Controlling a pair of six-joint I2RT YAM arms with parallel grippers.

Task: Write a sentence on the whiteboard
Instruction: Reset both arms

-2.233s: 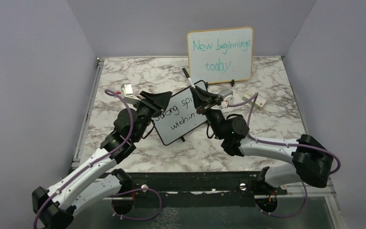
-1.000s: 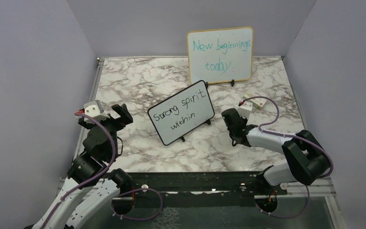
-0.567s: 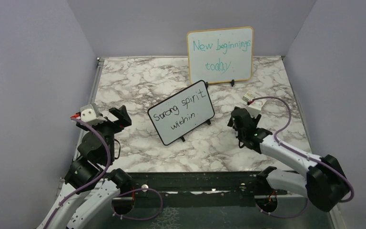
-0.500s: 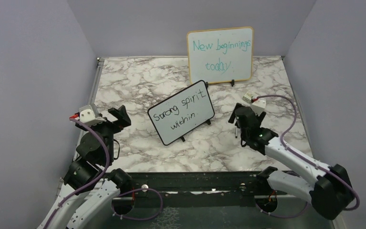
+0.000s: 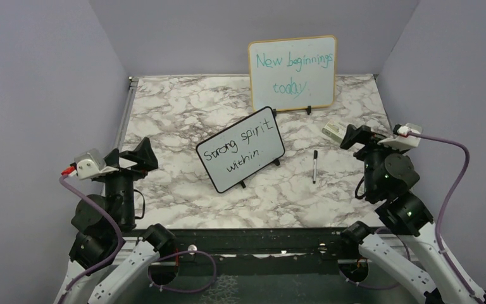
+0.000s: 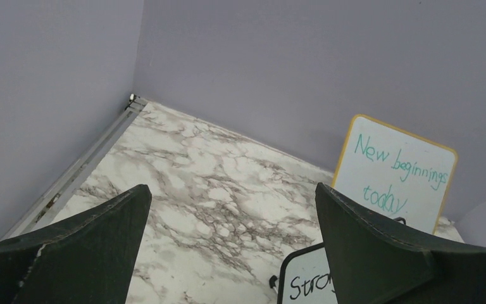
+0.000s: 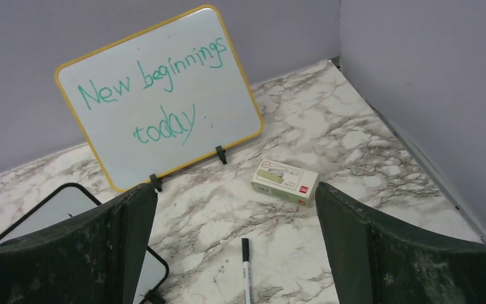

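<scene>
Nearest, at the front corners of the marble table (image 5: 183,107), the left gripper (image 6: 231,193) and the right gripper (image 7: 234,190) are being held raised above the surface. The fingers of each are being held spread wide, and nothing is being gripped between them. Beyond them, at the middle of the table, the whiteboard (image 5: 240,149) is being propped on its small black feet, turned at a slant, with "Strong spirit within" being shown in black handwriting. To its right, apart from it, a black pen (image 5: 314,166) is lying flat on the marble. Farther on, a small box (image 7: 285,182) is lying near the right edge. At the back wall, a larger wood-framed board (image 5: 293,73) with teal writing is being stood upright.
</scene>
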